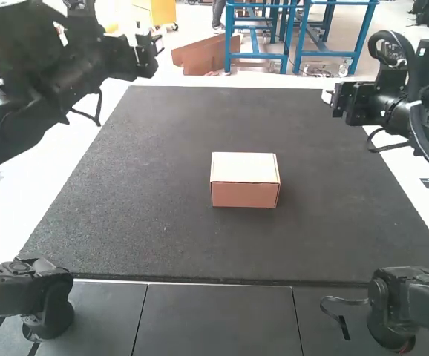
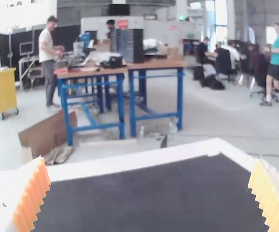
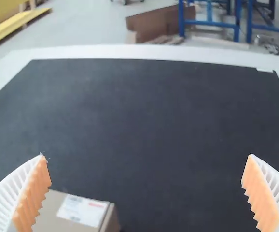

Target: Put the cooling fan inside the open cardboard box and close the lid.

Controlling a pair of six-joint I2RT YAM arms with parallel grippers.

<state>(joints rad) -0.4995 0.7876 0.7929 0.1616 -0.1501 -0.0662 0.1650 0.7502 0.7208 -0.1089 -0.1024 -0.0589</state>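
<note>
A small brown cardboard box [image 1: 245, 178] stands in the middle of the black mat [image 1: 140, 185] with its lid flat and shut. Both arms are held high at the back, the left arm [image 1: 66, 52] over the mat's far left corner and the right arm [image 1: 378, 104] over its far right edge. My left gripper [image 2: 148, 164] is open above the mat's far edge, nothing between its orange pads [image 2: 31, 198]. My right gripper [image 3: 146, 159] is open too, well above the mat. The box [image 3: 76, 215], with a white label on top, lies below near one finger [image 3: 28, 193].
White table margin [image 1: 36, 170] surrounds the mat on the left, right and far sides. Two arm bases [image 1: 29, 293] [image 1: 411, 304] stand at the near corners. Blue-framed benches [image 2: 115, 92] and cardboard sheets lie on the floor beyond the table.
</note>
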